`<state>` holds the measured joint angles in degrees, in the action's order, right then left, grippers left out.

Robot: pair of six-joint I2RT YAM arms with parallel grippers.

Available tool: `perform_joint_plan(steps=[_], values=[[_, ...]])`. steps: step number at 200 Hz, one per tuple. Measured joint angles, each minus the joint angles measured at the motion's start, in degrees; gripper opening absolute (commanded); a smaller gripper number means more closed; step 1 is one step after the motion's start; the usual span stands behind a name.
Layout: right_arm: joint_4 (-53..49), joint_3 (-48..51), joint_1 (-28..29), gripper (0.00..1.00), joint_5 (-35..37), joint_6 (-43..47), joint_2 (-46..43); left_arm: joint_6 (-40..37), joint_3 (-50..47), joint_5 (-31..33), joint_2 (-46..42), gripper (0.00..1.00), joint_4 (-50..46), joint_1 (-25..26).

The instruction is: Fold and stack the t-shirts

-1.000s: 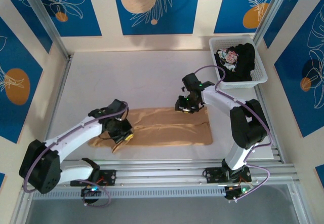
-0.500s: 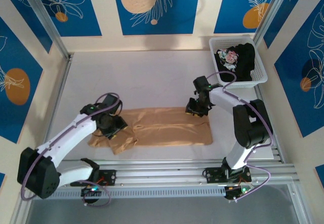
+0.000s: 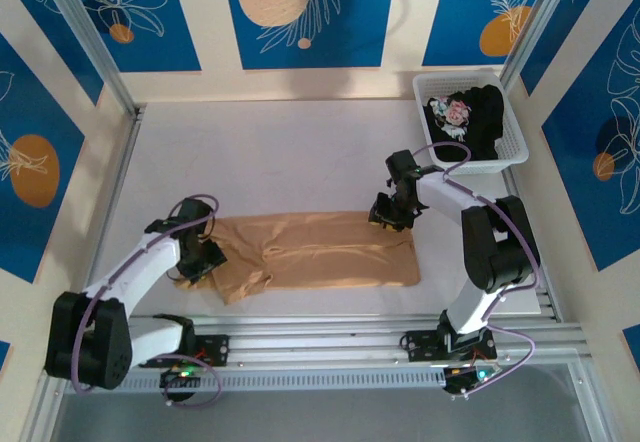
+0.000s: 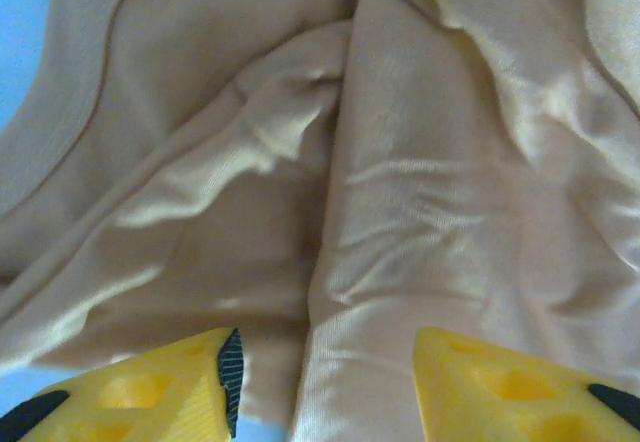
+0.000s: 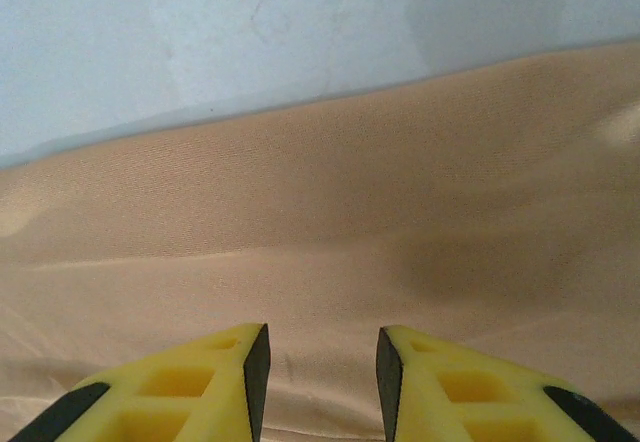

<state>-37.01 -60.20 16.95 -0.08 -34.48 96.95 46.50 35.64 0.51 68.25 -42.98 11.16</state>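
Pale surface [image 3: 300, 152] | tan t-shirt [image 3: 320, 257] lay flat for folding | left gripper [image 4: 328, 347] parted, empty (over bunched end) | right gripper [image 5: 322, 337] narrowly parted, empty.

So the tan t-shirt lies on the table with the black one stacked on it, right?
No. The tan t-shirt does lie on the table, but the black t-shirt is in the white basket, as the top external view shows.

so the right tool [image 5: 318, 387] is sitting low over the tan-orange t-shirt [image 5: 380, 212]; its two yellow fingers [image 5: 190, 387] are parted a little, cloth showing in the gap, nothing pinched as far as I can tell; the tee's edge runs straight across, pale tabletop [image 5: 250, 32] beyond it
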Motion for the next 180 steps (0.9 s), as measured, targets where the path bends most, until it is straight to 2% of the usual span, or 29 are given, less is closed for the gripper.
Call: perform_joint_plan(steps=[39, 65, 94, 129, 180], values=[[0.0, 0.0, 0.0, 0.37, -0.2, 0.0, -0.7, -3.5, -1.4, 1.1, 1.5, 0.31, 6.1, -0.2], [0.0, 0.0, 0.0, 0.37, -0.4, 0.0, -0.9, -3.8, -2.1, 1.3, 1.5, 0.13, 9.0, -0.2], [0.1, 0.0, 0.1, 0.37, -0.5, 0.0, -0.9, -4.8, -2.8, 1.4, 1.4, 0.00, 9.7, -0.2], [0.1, -0.2, 0.2, 0.37, -0.6, 0.0, -0.9, -4.2, -2.8, 1.6, -1.7, 0.00, 8.0, -0.2], [0.2, -0.9, 0.3, 0.36, -0.7, 0.0, -0.9, 2.1, -2.8, 0.0, -12.1, 0.00, 1.8, -0.2]])
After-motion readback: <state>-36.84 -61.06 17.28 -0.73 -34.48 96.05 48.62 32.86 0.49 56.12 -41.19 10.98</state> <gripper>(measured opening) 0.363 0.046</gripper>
